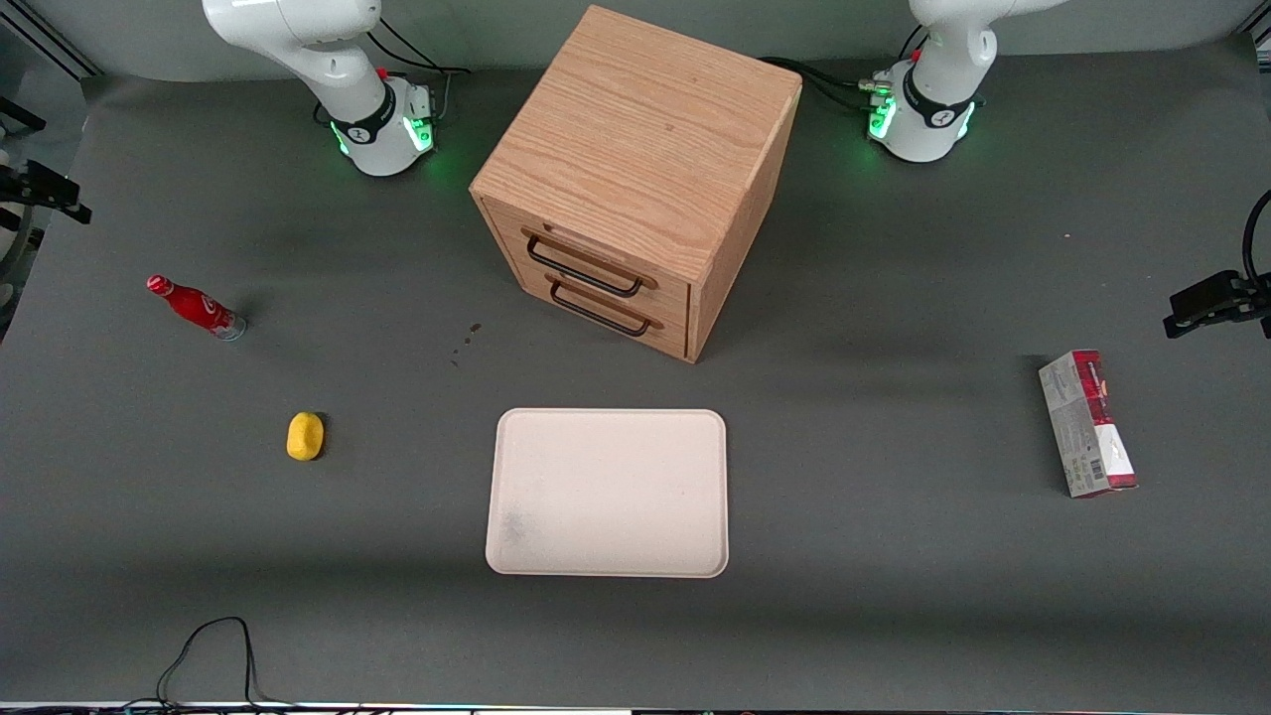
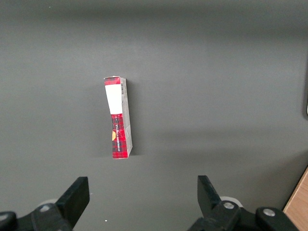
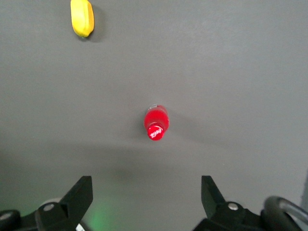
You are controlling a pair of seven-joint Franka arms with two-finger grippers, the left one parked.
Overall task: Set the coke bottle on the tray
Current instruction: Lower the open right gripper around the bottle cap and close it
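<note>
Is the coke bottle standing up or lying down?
Standing: the bottle shows its cap from above, base on the table. The open claw hangs above it.

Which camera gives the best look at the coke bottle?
The front view: the coke bottle shows full length there, cap, red body and clear base, standing on the table toward the working arm's end. The right wrist view, with the open tool above it, shows mostly its cap. The left wrist view misses it.
</note>
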